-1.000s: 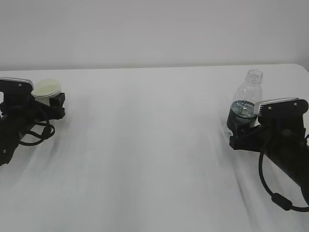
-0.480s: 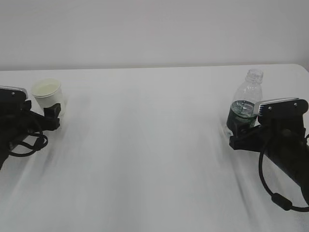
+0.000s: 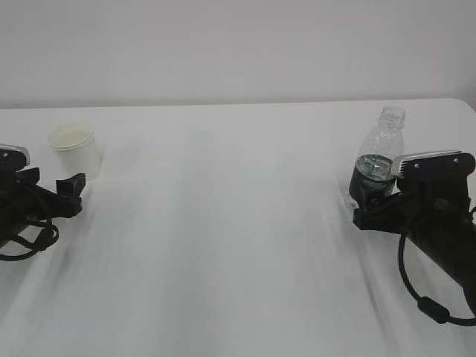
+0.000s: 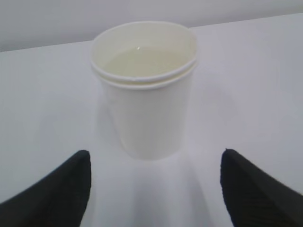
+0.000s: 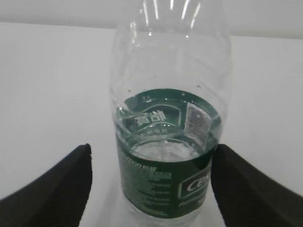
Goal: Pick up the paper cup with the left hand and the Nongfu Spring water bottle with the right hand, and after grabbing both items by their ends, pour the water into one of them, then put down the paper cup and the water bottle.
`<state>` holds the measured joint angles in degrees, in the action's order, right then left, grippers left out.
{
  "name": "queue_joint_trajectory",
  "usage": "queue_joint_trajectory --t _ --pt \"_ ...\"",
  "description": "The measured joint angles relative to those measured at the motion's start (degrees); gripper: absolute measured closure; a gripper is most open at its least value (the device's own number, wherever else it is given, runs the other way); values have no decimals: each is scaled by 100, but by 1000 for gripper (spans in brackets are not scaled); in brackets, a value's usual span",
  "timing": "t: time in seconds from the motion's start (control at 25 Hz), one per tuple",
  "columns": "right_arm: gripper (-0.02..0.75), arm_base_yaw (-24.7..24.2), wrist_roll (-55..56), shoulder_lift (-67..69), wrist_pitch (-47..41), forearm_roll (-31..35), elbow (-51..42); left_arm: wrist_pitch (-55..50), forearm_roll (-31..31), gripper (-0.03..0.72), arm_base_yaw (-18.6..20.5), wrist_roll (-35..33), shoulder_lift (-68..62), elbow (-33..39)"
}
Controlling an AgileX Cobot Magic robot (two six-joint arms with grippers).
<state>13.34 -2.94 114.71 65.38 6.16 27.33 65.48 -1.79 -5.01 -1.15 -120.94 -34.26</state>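
Cup (image 3: 75,146) stands upright on the white table (image 3: 238,223) at far left, with the left gripper (image 3: 65,192) spread wide and clear of it, just in front; in the wrist view its two black fingers (image 4: 61,189) flank the cup (image 4: 144,90) without touching. Bottle (image 3: 378,160) stands upright, capless, at the right, water (image 5: 163,149) low inside behind the green label. Right gripper (image 3: 368,202) sits around the bottle's lower half, released, its left finger apart from the plastic and its right finger up against it.
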Motion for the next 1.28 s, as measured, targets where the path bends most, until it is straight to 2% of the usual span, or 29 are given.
queue_joint_trajectory --t 0.96,1.28 --pt "145 0 12 -801 0 -23 -578 11 -64 95 0 0 1155 623" --pt "145 0 -89 -1433 -194 23 -790 11 -174 97 0 0 1768 719"
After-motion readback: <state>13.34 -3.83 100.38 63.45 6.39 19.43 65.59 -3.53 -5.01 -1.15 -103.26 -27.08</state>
